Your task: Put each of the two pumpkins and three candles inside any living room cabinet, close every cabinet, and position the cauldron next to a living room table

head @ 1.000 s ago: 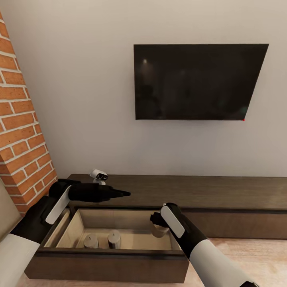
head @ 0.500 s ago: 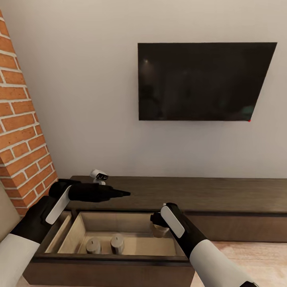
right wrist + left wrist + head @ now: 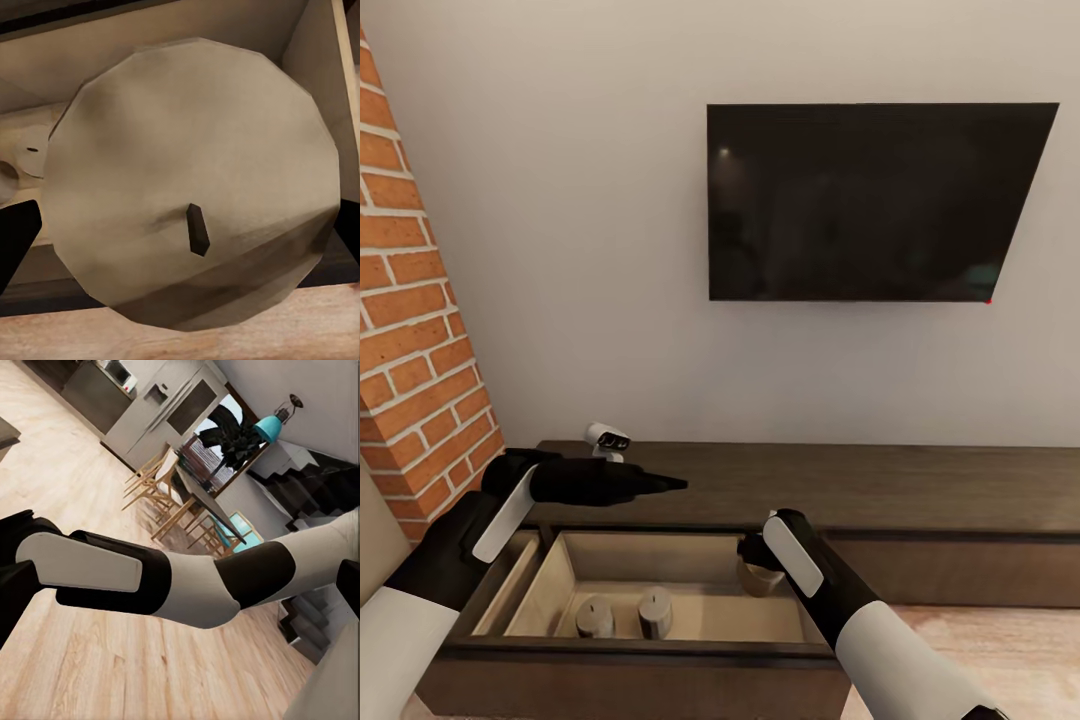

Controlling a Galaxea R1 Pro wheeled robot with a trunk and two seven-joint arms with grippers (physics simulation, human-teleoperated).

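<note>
Cabinet [image 3: 960, 490] drawer open, two candles [image 3: 625, 613] standing inside; right gripper [image 3: 757, 560] clamped on third candle [image 3: 191, 180], held over the drawer's right end, not yet released; left gripper [image 3: 665, 484] state unclear; pumpkins, cauldron, closing apparently remain.

i see the cabinet [image 3: 920, 485] in dark, matt wood grain, its open drawer [image 3: 690, 570] lined with pale raw-looking wood. the candle [image 3: 191, 184] looks waxy, dull and smooth. the tv [image 3: 875, 200] is glossy black; the brick wall [image 3: 415, 340] rough.
</note>
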